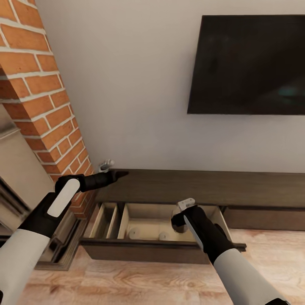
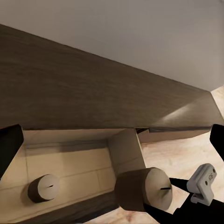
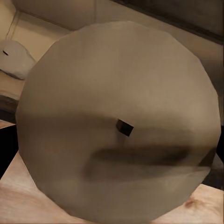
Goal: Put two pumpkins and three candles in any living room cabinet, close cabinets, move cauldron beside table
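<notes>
Your right tool is clamped on a candle, whose round top with its dark wick nub faces the right wrist camera at close range. You carry it over the right end of the open drawer, and in the left wrist view it hangs above the drawer's side wall — not yet set down.

Two more candles already lie in the drawer. One shows in the head view at with a second just beside it, both on the tan floor of the wide compartment. So, by my reading, two of three are stored and the third is about to join them.

The drawer belongs to the cabinet, the long dark unit under the wall screen. Its other fronts look shut from here.

Your left tool hovers by the cabinet's left end near the brick column; its fingers look spread and it carries nothing.

What remains, as I judge it — release this candle, fetch both pumpkins, push the drawer closed, then place the cauldron by a worktop.
</notes>
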Motion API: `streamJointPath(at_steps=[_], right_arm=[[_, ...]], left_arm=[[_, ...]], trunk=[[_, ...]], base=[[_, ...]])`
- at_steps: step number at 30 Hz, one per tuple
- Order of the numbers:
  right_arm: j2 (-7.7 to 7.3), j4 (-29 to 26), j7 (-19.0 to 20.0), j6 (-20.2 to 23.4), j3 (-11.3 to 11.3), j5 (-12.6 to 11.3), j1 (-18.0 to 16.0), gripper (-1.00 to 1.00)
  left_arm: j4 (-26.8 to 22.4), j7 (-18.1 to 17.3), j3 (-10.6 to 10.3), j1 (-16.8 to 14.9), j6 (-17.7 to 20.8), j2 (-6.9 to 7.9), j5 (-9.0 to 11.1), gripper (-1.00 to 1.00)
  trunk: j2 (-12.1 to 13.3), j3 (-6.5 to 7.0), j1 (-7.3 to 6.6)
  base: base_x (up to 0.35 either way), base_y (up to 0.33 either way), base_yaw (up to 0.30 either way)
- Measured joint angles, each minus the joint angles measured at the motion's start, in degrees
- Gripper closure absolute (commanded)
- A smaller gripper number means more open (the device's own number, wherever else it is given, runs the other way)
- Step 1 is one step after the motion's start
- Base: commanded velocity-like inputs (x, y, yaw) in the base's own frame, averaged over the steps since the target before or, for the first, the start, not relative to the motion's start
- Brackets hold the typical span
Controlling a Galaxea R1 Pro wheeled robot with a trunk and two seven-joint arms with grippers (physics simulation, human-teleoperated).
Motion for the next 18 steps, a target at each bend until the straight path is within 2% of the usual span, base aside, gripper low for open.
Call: streamJointPath(at_steps=[7,10,15,18], right_arm=[[-0.09,0.5,-0.1,0.0,0.0,0.1,0.0,1.00],[-0.35,1.4,-0.4,0.0,0.0,0.0,0.1,1.00],[-1.64,2.7,-1.9,0.0,-0.1,-0.1,0.0,1.00],[-1.74,4.0,-2.2,0.1,-2.0,0.0,0.4,1.00]], left_arm=[[-0.1,0.0,0.0,0.0,0.0,-1.04,0.0,-1.00],[-0.2,0.0,-0.1,0.0,0.0,-1.19,0.0,-1.00],[-0.2,0.0,-0.1,0.0,0.0,-1.26,0.0,-1.00],[0.0,0.0,-0.1,0.1,0.0,-1.26,0.0,-1.00]], trunk=[[0.0,0.00,0.00],[0.0,-0.01,0.00],[0.0,0.00,0.00],[0.0,-0.01,0.00]], base=[[0.304,-0.061,0.000],[0.088,-0.013,0.000],[0.015,-0.002,0.000],[0.000,0.000,0.000]])
